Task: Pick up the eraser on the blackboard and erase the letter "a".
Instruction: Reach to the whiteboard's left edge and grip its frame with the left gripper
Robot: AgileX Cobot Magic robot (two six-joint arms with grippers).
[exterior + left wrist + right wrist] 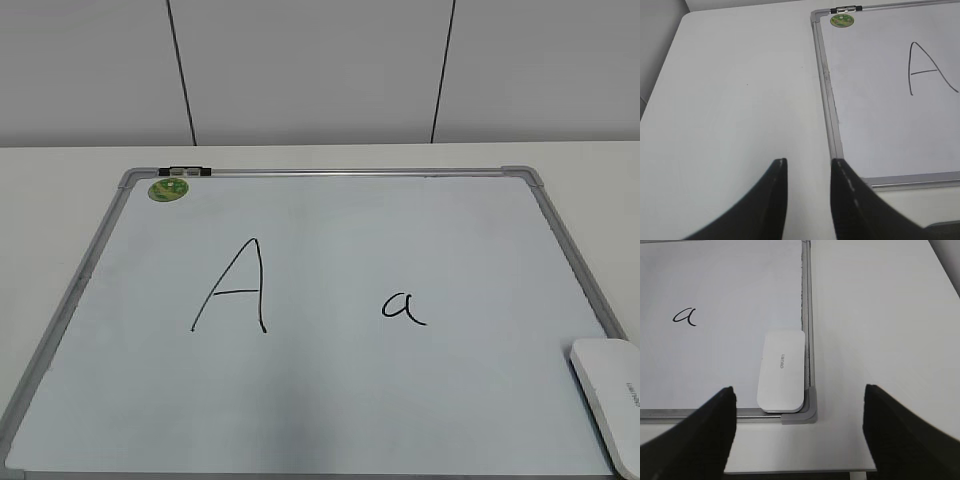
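Note:
The white eraser [610, 398] lies flat in the near right corner of the blackboard [330, 400]; it also shows in the right wrist view [782, 371]. The small letter "a" [403, 307] is written right of the middle, and it shows in the right wrist view [685, 316]. My right gripper [798, 395] is open wide and empty, above the table's front edge just short of the eraser. My left gripper [808, 165] is open and empty over the bare table beside the blackboard's left frame [832, 125]. Neither gripper shows in the exterior view.
A large capital "A" [235, 288] is written left of the middle. A round green magnet [168, 188] sits at the board's far left corner beside a small black clip [185, 172]. The white table [60, 190] surrounds the board; its front edge [800, 471] is close.

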